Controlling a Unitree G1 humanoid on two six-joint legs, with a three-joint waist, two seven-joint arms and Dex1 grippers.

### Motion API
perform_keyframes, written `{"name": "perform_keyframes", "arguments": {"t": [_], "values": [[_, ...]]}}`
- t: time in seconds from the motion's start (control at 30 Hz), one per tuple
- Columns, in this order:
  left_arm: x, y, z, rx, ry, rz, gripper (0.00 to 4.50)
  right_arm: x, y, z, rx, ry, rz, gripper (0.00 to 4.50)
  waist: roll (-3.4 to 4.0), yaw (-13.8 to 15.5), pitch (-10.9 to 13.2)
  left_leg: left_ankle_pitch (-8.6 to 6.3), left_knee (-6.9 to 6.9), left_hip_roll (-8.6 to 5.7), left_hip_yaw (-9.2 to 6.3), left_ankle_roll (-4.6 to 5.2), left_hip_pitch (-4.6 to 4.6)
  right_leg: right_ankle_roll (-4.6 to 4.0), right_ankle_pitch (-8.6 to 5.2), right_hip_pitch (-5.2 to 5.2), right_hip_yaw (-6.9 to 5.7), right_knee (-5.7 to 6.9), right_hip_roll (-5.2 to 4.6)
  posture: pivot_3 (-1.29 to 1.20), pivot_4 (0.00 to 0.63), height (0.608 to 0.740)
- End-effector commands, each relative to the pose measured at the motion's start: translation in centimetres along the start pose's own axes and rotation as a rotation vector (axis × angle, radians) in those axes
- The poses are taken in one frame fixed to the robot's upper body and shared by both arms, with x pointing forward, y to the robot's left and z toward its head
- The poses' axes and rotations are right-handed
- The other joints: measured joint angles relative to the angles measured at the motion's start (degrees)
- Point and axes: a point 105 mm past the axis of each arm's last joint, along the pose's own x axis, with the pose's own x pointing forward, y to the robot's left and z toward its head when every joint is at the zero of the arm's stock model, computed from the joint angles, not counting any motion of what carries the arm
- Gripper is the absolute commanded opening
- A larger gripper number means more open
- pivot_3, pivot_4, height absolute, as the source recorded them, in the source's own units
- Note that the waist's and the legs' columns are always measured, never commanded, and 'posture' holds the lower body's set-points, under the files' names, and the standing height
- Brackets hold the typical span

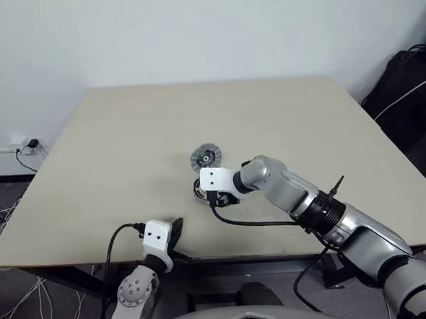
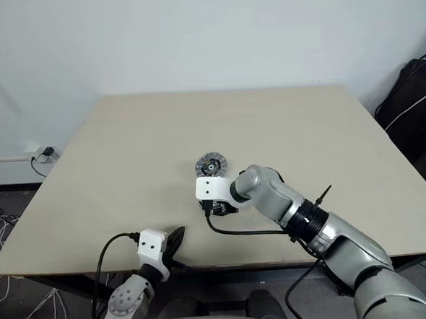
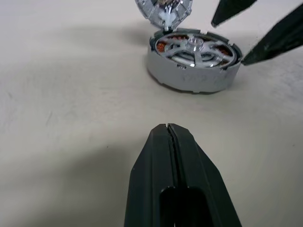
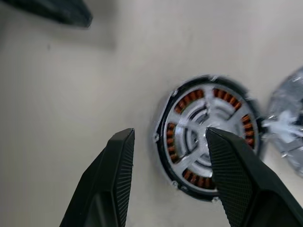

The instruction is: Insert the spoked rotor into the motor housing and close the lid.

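lid point(image 1: 206, 158) on table point(image 1: 126, 150), beside right end effector point(image 1: 214, 198)

A beige table point(image 1: 126, 150) stands against a plain white wall point(image 1: 191, 31), cables point(image 1: 3, 216) on the floor.

spoked rotor point(image 4: 201, 137) seated in motor housing point(image 3: 191, 78); lid point(image 1: 206, 158) beside, touching

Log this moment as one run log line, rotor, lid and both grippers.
spoked rotor: seated in motor housing | lid: off, beside housing | right gripper: open above housing | left gripper: shut, empty
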Motion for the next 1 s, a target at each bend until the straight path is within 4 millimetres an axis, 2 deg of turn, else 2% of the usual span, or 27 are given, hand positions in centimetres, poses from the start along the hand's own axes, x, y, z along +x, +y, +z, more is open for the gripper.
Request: {"name": "perform_keyframes", "arguments": {"t": [0.03, 0.23, 0.33, 0.47, 0.53, 0.73, 0.87, 1.0], "values": [[0.2, 0.0, 0.9, 0.005, -0.048, 0.009, 0.04, -0.2, -0.7, 0.5, -0.057, 0.006, -0.008, 2.55, 0.00, 0.07, 0.00, 0.00, -0.01, -0.02, -0.01, 0.00, -0.01, 0.00, 0.00, 0.00, -0.01, 0.00, -0.02, 0.00, 0.000, 0.740], [0.2, -0.2, 1.1, -0.003, -0.058, 0.012, 0.04, 0.6, -0.8, -0.5, -0.029, 0.044, 0.008, 2.55, 0.01, 0.18, 0.00, 0.00, -0.05, -0.14, -0.08, 0.00, 0.00, -0.01, 0.00, 0.02, -0.08, 0.00, -0.15, 0.00, 0.000, 0.740], [0.2, -0.2, 1.2, -0.006, -0.060, 0.016, 0.04, 0.8, -0.9, -1.0, -0.027, 0.067, 0.009, 1.97, 0.03, 0.17, -0.02, 0.00, -0.08, -0.21, -0.13, 0.00, 0.00, -0.01, 0.00, 0.02, -0.11, 0.00, -0.20, 0.00, 0.000, 0.740], [0.2, -0.2, 1.2, -0.008, -0.062, 0.020, 0.04, 0.9, -1.2, -1.4, -0.021, 0.080, 0.000, 0.60, 0.02, 0.19, -0.02, 0.01, -0.10, -0.38, -0.28, 0.01, 0.04, -0.01, 0.00, 0.11, -0.21, 0.00, -0.34, 0.00, 0.000, 0.740], [0.2, -0.2, 1.3, -0.010, -0.063, 0.021, 0.04, 0.9, -1.2, -1.4, -0.018, 0.078, -0.004, 0.07, 0.02, 0.19, -0.02, 0.02, -0.10, -0.45, -0.30, 0.03, 0.06, 0.01, 0.00, 0.15, -0.23, 0.02, -0.42, 0.00, 0.000, 0.740], [0.2, -0.4, 1.8, -0.013, -0.067, 0.021, 0.04, 0.6, -1.4, -1.2, 0.014, 0.058, -0.024, 0.07, 0.02, 0.21, -0.02, 0.05, -0.09, -0.49, -0.31, 0.09, 0.08, 0.07, 0.04, 0.21, -0.32, 0.04, -0.50, 0.00, 0.000, 0.740], [0.2, -0.4, 1.9, -0.014, -0.064, 0.020, 0.04, -0.3, -1.4, -0.5, 0.117, -0.016, -0.046, 0.07, 0.03, 0.45, -0.01, 0.06, -0.09, -0.50, -0.35, 0.09, 0.04, 0.07, 0.04, 0.20, -0.35, 0.03, -0.50, 0.00, 0.000, 0.740], [0.1, -0.6, 1.8, -0.022, -0.061, 0.019, 0.04, -3.0, 0.2, -0.8, 0.290, -0.087, -0.088, 0.07, 0.03, 1.67, 0.00, 0.05, -0.10, -0.52, -0.40, 0.10, -0.10, 0.00, 0.00, 0.10, -0.39, -0.04, -0.53, 0.00, 0.000, 0.740]]}}
